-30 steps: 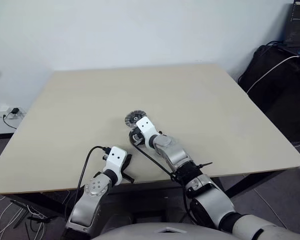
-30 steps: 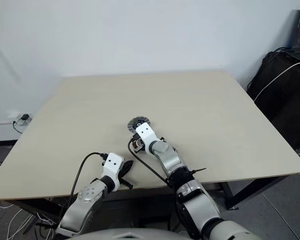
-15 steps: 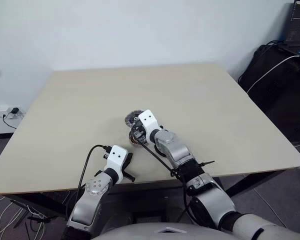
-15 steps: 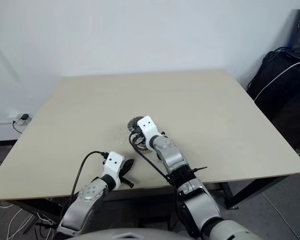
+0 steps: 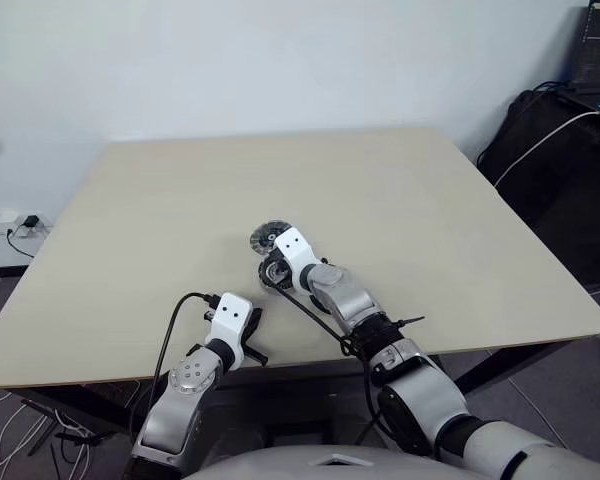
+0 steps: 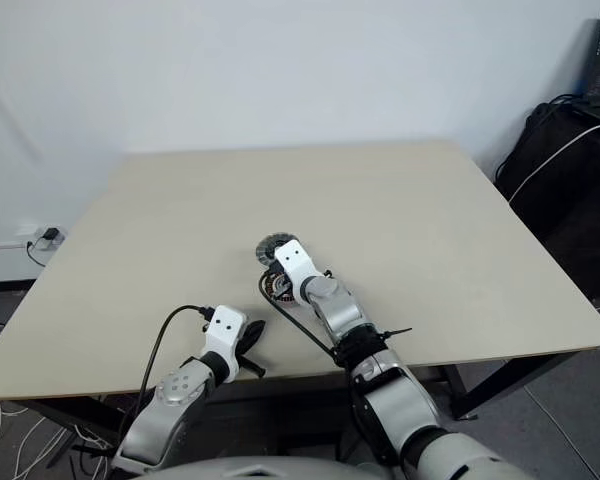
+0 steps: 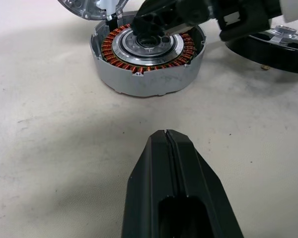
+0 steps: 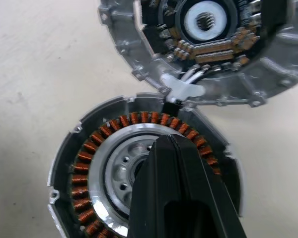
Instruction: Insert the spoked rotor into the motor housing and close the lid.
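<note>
Barely anything has changed in the last second. Nearest you, the left gripper (image 7: pixel 165 136) stays parked over the bare table (image 5: pixel 380 190), fingers pressed shut and empty, aimed at the housing (image 7: pixel 139 84). Further out, the right gripper (image 8: pixel 169 141), also pinched shut and holding nothing, keeps its tips over the silver hub, which sits inside the copper ring. Just beyond, the lid (image 8: pixel 120 47) lies flipped open, touching the housing rim. The rotor still lies on the table, so inserting it and then closing the lid is what remains.
</note>
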